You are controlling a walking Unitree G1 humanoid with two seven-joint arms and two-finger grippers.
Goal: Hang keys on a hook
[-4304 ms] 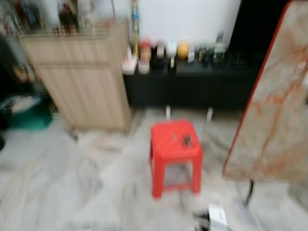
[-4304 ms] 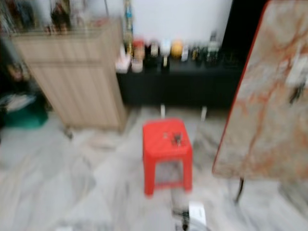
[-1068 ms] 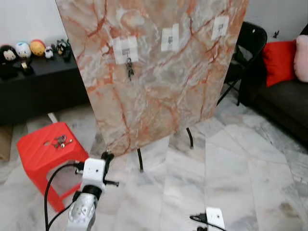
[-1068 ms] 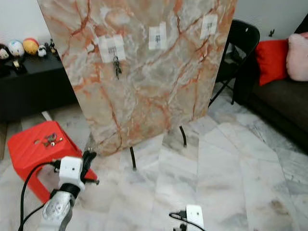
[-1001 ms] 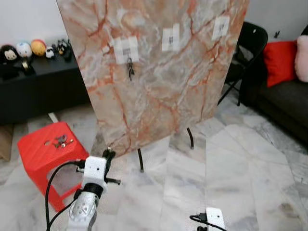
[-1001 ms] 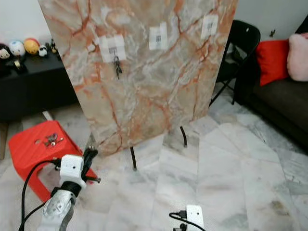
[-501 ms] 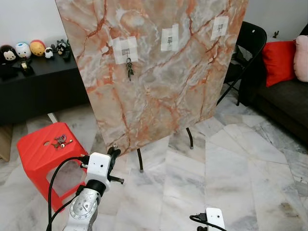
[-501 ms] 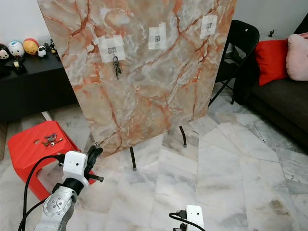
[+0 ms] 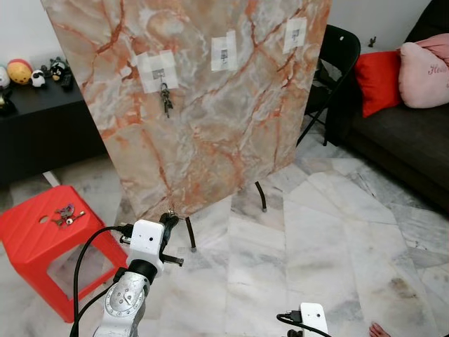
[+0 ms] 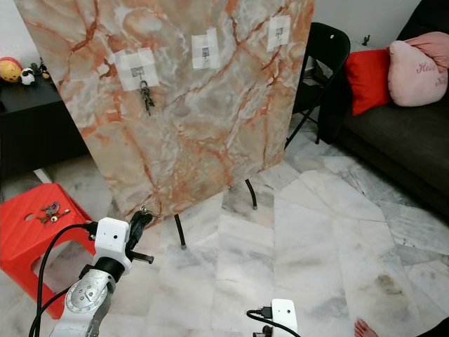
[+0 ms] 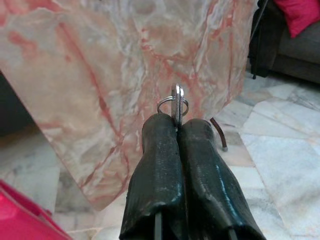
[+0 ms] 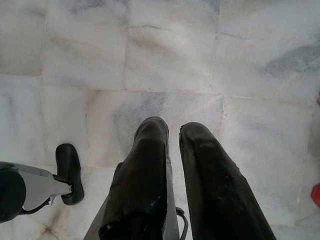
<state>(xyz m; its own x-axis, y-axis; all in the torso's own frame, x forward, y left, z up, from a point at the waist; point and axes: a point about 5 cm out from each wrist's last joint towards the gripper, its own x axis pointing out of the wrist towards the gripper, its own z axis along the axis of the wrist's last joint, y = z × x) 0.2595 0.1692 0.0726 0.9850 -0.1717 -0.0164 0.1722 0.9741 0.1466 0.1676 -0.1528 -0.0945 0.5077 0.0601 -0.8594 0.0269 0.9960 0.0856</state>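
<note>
Partway there: left gripper (image 11: 177, 125) pinching the keys (image 11: 174, 104) with the ring free, low and near before the marble board (image 9: 210, 105). Yet to be raised to a free hook (image 9: 224, 53), far and up; one set (image 9: 166, 102) already hanging at left. Right gripper (image 12: 172, 132) idle, slightly parted over floor.
</note>
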